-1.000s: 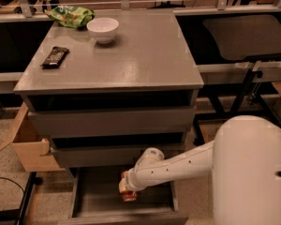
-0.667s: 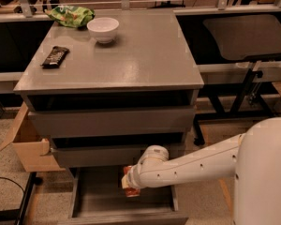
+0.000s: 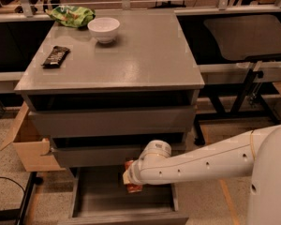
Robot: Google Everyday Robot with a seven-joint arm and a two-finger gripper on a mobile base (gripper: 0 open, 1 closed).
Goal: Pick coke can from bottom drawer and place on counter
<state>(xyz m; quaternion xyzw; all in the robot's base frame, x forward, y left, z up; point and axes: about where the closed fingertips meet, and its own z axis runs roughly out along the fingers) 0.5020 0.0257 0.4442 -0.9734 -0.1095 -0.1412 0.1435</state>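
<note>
The bottom drawer (image 3: 99, 197) is pulled open at the foot of the grey cabinet. My gripper (image 3: 130, 177) reaches into it from the right, and the white wrist hides most of the fingers. The red-orange coke can (image 3: 134, 187) sits in the gripper's grasp, tilted and a little above the right side of the drawer floor. The counter (image 3: 136, 55) is the grey cabinet top above.
On the counter stand a white bowl (image 3: 103, 29), a dark candy bar wrapper (image 3: 55, 56) and a green chip bag (image 3: 71, 16) at the back left. The two upper drawers are slightly open. A cardboard box (image 3: 30, 146) stands left of the cabinet. My white arm (image 3: 215, 163) fills the lower right.
The gripper with the coke can has risen slightly inside the bottom drawer. The arm has shifted a little to the right.
</note>
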